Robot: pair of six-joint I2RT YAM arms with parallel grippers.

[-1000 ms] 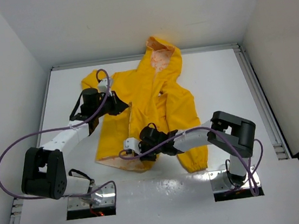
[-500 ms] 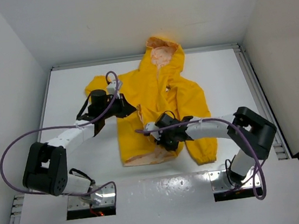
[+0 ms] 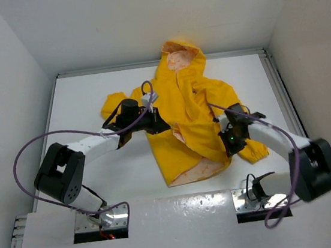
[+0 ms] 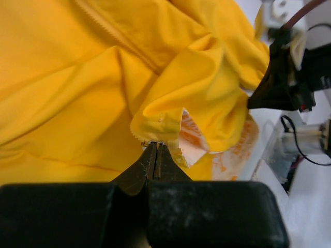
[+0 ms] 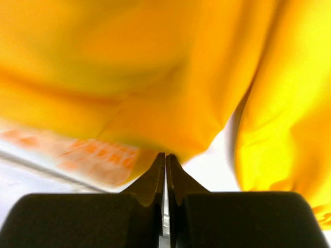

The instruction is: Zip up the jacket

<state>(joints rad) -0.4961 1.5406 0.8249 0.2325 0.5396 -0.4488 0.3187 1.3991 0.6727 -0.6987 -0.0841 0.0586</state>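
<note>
The yellow jacket [image 3: 181, 101] lies crumpled mid-table, its hood [image 3: 181, 55] toward the far edge. Its front is open, and the white lining with orange print [image 3: 204, 169] shows at the hem. My left gripper [image 3: 160, 126] is shut on a folded front edge of the jacket; in the left wrist view the gripper [image 4: 155, 144] pinches the yellow fabric [image 4: 77, 77] beside the lining [image 4: 232, 150]. My right gripper [image 3: 229, 146] is shut on the jacket's lower right part; in the right wrist view the gripper [image 5: 165, 155] meets a yellow fold [image 5: 155, 77].
The white table [image 3: 100, 186] has a raised rail [image 3: 283, 97] along its right side and white walls on three sides. A purple cable [image 3: 22, 160] loops off my left arm. My right arm's wrist [image 4: 289, 77] shows in the left wrist view.
Both grippers have moved right, dragging the jacket with them. The right gripper has swung from the hem's middle to the jacket's right side, and the lower front has bunched and turned.
</note>
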